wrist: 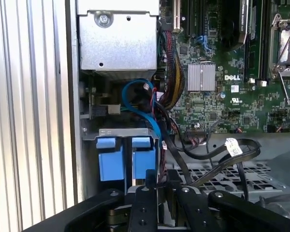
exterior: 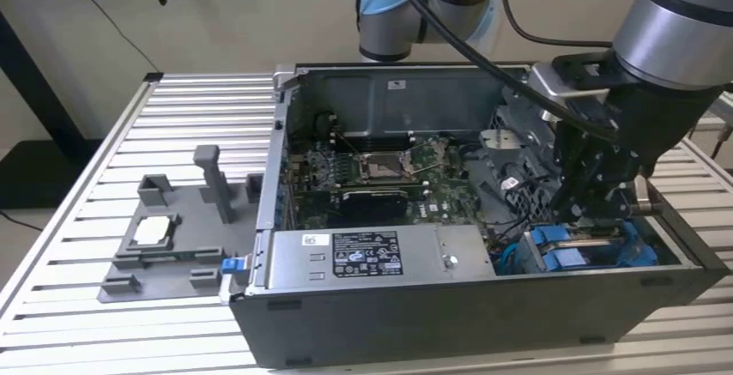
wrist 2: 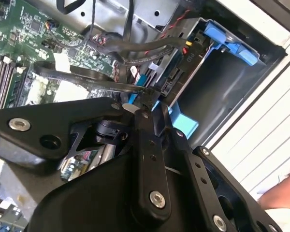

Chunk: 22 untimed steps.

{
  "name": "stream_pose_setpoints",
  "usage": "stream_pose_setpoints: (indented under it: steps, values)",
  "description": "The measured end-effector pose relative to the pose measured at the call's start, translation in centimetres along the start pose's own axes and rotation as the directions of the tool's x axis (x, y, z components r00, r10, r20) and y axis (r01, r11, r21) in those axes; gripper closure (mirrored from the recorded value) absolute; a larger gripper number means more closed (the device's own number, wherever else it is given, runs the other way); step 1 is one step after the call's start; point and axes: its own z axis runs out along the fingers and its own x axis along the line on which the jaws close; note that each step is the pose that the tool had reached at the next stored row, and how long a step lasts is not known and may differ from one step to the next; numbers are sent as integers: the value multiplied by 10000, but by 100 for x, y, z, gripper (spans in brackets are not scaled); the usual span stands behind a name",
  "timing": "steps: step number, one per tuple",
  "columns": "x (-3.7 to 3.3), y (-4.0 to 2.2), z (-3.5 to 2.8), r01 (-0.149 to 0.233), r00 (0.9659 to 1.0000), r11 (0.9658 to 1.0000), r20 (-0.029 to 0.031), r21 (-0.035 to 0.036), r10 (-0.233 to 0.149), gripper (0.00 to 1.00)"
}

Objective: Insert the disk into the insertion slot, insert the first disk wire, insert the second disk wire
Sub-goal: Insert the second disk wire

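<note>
The exterior view shows a slatted metal bench (exterior: 103,143) carrying an open computer case (exterior: 458,306) that fills most of its middle. A grey fixture tray (exterior: 172,246) lies on the slats just beside the case, toward the bench edge at the exterior view's left. The robot arm (exterior: 675,32) reaches down into the case at the end nearest the bench edge at the exterior view's right, close to the case wall.

The insertion slot (exterior: 590,251) sits in that corner of the case, beside the grey power supply (exterior: 366,255). The disk (wrist: 128,157) sits inside the slot, its blue carrier tabs showing at the open end in the first wrist view. A blue cable (wrist: 145,104) loops over it, and black cables (wrist: 217,150) cross the motherboard (wrist: 232,72) nearby, leaving little room around the slot.

The tool (wrist 2: 147,99) hangs just above the disk's end. In the second wrist view its fingers are drawn together on a small black wire connector (wrist 2: 149,96), right beside the disk's sockets.
</note>
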Motion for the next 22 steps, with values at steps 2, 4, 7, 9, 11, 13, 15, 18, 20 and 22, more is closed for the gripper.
stream_pose_setpoints:
  steps: [2,4,7,9,11,13,15,18,20,22]
  values:
    - [0,13,9,82,10000,10000,5,11,-82,78]
    - [0,15,16,128,9999,9999,4,17,-128,84]
    - [6,14,19,142,9999,9999,7,15,-142,84]
    - [15,-10,18,135,9999,9999,5,-56,-135,84]
    - [23,-52,18,133,9999,9998,5,-122,-133,84]
    - [30,-92,19,129,9999,9997,5,-185,-129,85]
    - [38,-122,19,123,9999,9996,5,-253,-123,85]
    - [57,-163,19,115,9999,9992,6,-372,-115,85]
    - [72,-196,19,111,9999,9990,7,-441,-111,85]
    - [86,-230,19,109,9999,9988,19,-477,-108,85]
